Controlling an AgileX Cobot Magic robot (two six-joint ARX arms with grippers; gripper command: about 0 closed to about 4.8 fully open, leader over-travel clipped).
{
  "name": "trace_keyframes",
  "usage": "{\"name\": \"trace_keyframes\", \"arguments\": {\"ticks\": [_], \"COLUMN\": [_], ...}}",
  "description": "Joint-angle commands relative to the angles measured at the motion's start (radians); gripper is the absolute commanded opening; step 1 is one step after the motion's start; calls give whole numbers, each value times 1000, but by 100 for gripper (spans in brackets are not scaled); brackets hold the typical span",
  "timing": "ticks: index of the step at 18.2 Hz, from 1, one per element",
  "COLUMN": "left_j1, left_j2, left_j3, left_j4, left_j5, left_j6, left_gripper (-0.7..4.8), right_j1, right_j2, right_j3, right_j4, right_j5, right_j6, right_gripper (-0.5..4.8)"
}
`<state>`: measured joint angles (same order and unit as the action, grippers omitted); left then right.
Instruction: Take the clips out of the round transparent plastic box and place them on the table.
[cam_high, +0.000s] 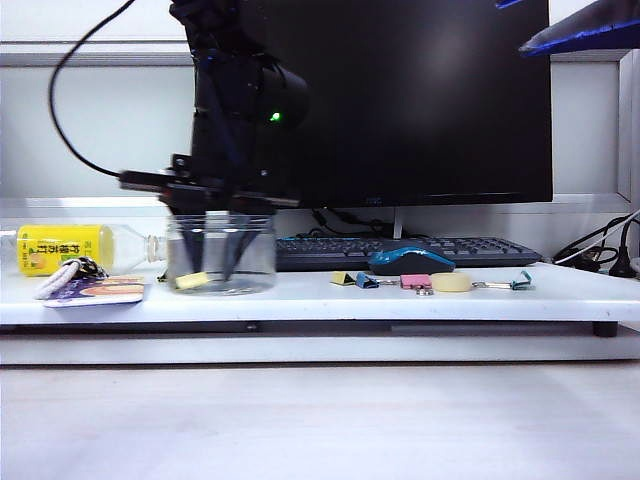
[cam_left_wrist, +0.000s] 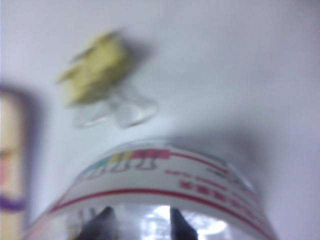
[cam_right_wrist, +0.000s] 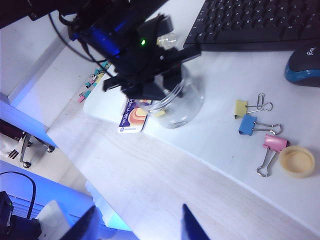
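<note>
Left gripper (cam_high: 215, 262): inside the round transparent plastic box (cam_high: 221, 254), fingers apart, grasping nothing.
Right gripper (cam_right_wrist: 137, 224): raised well away from box, released.
Clips (cam_high: 192, 280): one in box; others (cam_high: 343, 278) on the table (cam_high: 320, 297) right of box.

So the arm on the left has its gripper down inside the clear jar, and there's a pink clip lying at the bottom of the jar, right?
Not quite. The left gripper is indeed down inside the round transparent plastic box, but the clip lying at its bottom is pale yellow, not pink. The exterior view shows it. The pink clip lies out on the table.
</note>
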<state>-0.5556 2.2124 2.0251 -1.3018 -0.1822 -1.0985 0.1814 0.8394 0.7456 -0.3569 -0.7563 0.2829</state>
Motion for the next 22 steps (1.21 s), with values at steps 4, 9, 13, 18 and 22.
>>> {"name": "trace_keyframes", "arguments": {"ticks": [4, 9, 13, 18, 22], "left_j1": [-2, -3, -6, -23, -23], "left_j2": [6, 4, 4, -27, -49], "left_j3": [65, 76, 77, 82, 140], "left_j4": [58, 31, -13, -70, -130], "left_j5": [53, 72, 74, -11, -42], "left_j6": [153, 290, 424, 590, 735], "left_gripper": [152, 152, 152, 152, 143], "right_j1": [0, 0, 0, 0, 0], "right_j2": [19, 22, 22, 22, 22], "right_j3": [2, 2, 2, 2, 2], "right_j4": [3, -6, -10, -14, -15], "right_j5": [-5, -4, -4, -2, -2], "right_j6": [-18, -22, -22, -22, -22], "right_gripper": [212, 212, 212, 212, 212]}}
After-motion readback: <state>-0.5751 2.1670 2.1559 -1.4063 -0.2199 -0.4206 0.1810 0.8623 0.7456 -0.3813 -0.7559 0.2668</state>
